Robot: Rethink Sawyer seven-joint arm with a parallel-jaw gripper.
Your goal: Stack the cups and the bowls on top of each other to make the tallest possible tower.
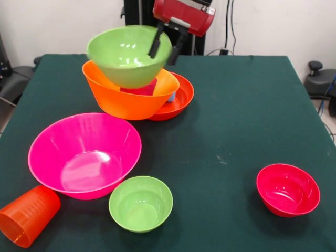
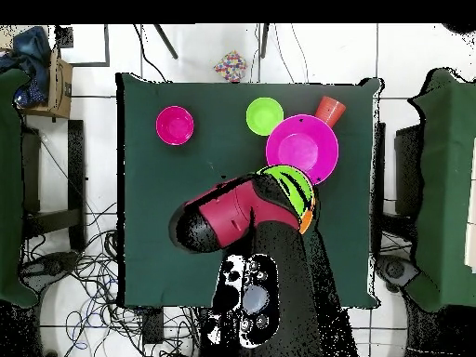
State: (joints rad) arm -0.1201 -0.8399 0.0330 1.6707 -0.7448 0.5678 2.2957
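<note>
At the far left, an orange cup [image 1: 27, 215] is lying on its side at the table's near edge, waiting. Beside it the pink bowl [image 1: 84, 155] and the small green bowl [image 1: 140, 203] are sitting loose, just apart from each other. Behind them the tower [image 1: 134, 86] is leaning: a red-orange bowl [image 1: 181, 97] as base, a large orange bowl [image 1: 126, 97] tilting on it, something crimson and a bit of blue peeking between (too hidden to name). The gripper [image 1: 166, 46] is clamping the rim of the medium green bowl [image 1: 126, 55] on top, one finger inside, one outside. Far right, the crimson bowl [image 1: 287, 189] is sitting alone. Roughly half is looking stacked, with four pieces remaining.
</note>
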